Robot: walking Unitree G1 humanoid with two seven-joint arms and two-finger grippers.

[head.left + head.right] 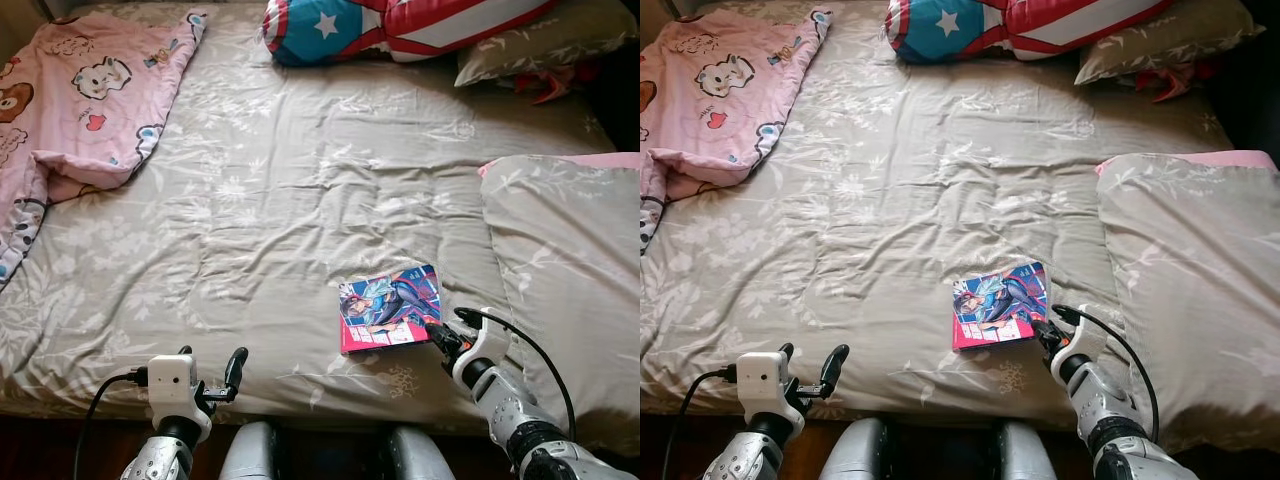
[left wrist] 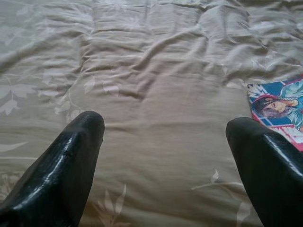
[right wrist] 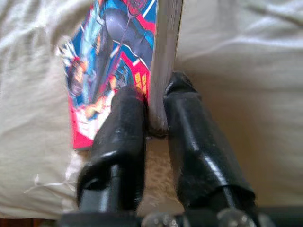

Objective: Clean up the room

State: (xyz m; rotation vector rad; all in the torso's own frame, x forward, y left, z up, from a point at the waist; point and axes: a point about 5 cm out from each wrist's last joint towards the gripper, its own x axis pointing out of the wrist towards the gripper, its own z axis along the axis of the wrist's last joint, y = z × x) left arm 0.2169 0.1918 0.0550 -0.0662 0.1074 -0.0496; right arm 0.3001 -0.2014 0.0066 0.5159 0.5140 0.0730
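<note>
A colourful comic book (image 1: 390, 308) lies with its right side raised off the grey floral bedsheet (image 1: 270, 220), near the bed's front edge and right of centre. My right gripper (image 1: 437, 335) reaches in from the front right. In the right wrist view its two black fingers (image 3: 123, 127) are shut on the book's (image 3: 118, 56) near corner, one over the cover and one under it. My left gripper (image 1: 212, 358) hovers open at the front left of the bed with nothing between its fingers. In the left wrist view the book (image 2: 279, 106) shows beyond one fingertip (image 2: 260, 156).
A crumpled pink cartoon blanket (image 1: 80, 90) covers the far left corner. A star-and-stripe cushion (image 1: 400, 25) and a grey pillow (image 1: 540, 45) lie at the head. A large grey pillow (image 1: 570, 260) sits just right of the book. The bed's front edge runs along my knees.
</note>
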